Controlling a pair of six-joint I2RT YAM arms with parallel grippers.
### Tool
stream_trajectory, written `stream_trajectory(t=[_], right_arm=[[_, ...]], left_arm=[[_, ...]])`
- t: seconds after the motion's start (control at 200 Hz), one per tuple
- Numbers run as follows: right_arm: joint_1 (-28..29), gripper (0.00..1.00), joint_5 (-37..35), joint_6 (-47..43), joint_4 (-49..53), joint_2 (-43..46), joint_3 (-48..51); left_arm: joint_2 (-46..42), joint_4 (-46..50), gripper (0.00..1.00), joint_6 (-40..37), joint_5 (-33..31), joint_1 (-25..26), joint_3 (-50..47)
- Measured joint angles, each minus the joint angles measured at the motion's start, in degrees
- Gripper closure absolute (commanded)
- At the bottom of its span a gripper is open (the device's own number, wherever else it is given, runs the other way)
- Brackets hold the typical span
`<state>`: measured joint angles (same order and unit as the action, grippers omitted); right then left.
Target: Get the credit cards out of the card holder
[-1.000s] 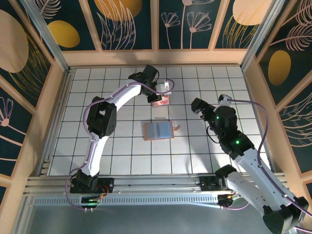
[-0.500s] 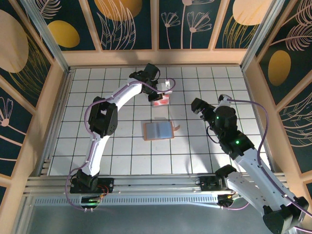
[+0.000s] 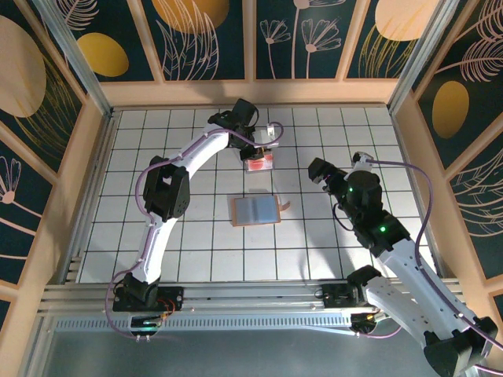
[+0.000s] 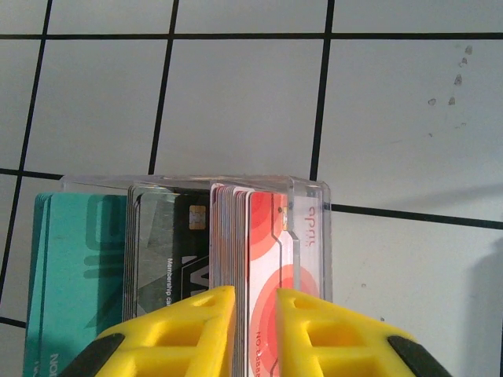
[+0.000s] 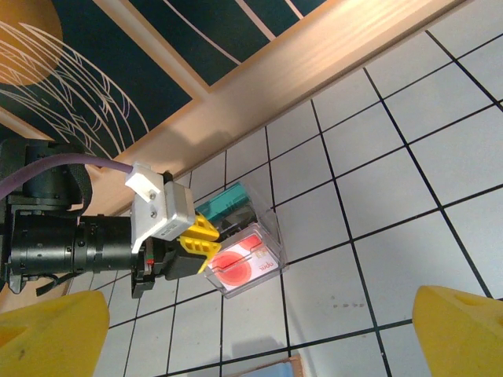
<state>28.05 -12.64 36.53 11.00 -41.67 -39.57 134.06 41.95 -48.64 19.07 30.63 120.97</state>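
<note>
The card holder lies open and flat mid-table, tan-edged with its blue-grey inside up. At the back, credit cards stand in a clear plastic box: a teal-green one, a black one and a pink-white one with red circles. My left gripper reaches into the box, its yellow fingers part open at the pink-white card. My right gripper hovers to the right of the box, open and holding nothing.
The clear box's rim lies on the white gridded table. The wooden back wall runs just behind the box, and side walls fence the table. The wallet's strap tab sticks out on its right.
The left wrist has shifted slightly toward the back wall, and the pink-white card sits lower and flatter in the clear box. The right arm and the wallet have not moved.
</note>
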Motion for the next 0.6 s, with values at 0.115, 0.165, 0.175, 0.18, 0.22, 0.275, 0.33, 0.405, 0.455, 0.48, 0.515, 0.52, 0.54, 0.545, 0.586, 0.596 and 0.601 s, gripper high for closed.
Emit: stream_trajectory(t=[0.115,0.165,0.175,0.18,0.22,0.275,0.33,0.405,0.455,0.48,0.515,0.52,0.54,0.545,0.586,0.596,0.601], right_arm=[[0.0,0.01,0.0,0.0,0.0,0.0,0.0],[0.0,0.01,0.0,0.0,0.0,0.0,0.0],[0.0,0.01,0.0,0.0,0.0,0.0,0.0],[0.0,0.01,0.0,0.0,0.0,0.0,0.0],[0.0,0.01,0.0,0.0,0.0,0.0,0.0],[0.0,0.01,0.0,0.0,0.0,0.0,0.0],[0.0,0.01,-0.3,0.0,0.0,-0.1,0.0],[0.0,0.01,-0.7,0.0,0.0,-0.5,0.0],[0.0,0.01,-0.9,0.0,0.1,-1.1,0.0],[0.0,0.01,-0.9,0.0,0.3,-1.4,0.0],[0.0,0.01,-1.0,0.0,0.6,-1.7,0.0],[0.0,0.01,-1.0,0.0,0.7,-1.7,0.0],[0.0,0.01,-1.0,0.0,0.9,-1.8,0.0],[0.0,0.01,-1.0,0.0,0.9,-1.8,0.0],[0.0,0.01,-1.1,-0.1,1.2,-1.9,0.0],[0.0,0.01,-1.1,-0.1,1.3,-1.9,0.0],[0.0,0.01,-1.2,-0.1,1.3,-1.9,0.0]], left_arm=[[0.0,0.5,0.81,0.9,0.0,0.0,0.5],[0.0,0.7,0.8,1.4,0.0,0.0,1.0],[0.0,0.8,0.8,1.6,0.0,0.0,1.1],[0.0,0.8,0.8,1.6,0.0,0.0,1.1],[-0.1,0.9,0.8,2.1,0.0,0.0,1.6],[-0.7,1.0,0.8,2.9,0.0,0.0,1.7],[-1.6,1.2,0.78,3.9,-0.1,0.0,1.7],[-3.4,1.2,0.61,5.2,-0.8,0.0,1.7],[-5.3,1.0,0.49,6.8,-1.5,0.0,1.3],[-6.5,0.7,0.46,7.3,-1.7,0.0,0.7],[-8.3,0.2,0.42,8.1,-2.2,0.0,-0.4],[-8.8,0.1,0.41,8.3,-2.3,0.0,-0.7],[-10.2,-0.4,0.39,8.4,-2.6,0.0,-1.6],[-10.4,-0.5,0.38,8.6,-2.7,0.0,-1.8],[-13.4,-1.7,0.33,9.5,-3.4,0.0,-4.2],[-14.0,-1.9,0.31,9.5,-3.5,0.0,-4.7],[-14.3,-2.1,0.3,9.4,-3.5,0.0,-5.0]])
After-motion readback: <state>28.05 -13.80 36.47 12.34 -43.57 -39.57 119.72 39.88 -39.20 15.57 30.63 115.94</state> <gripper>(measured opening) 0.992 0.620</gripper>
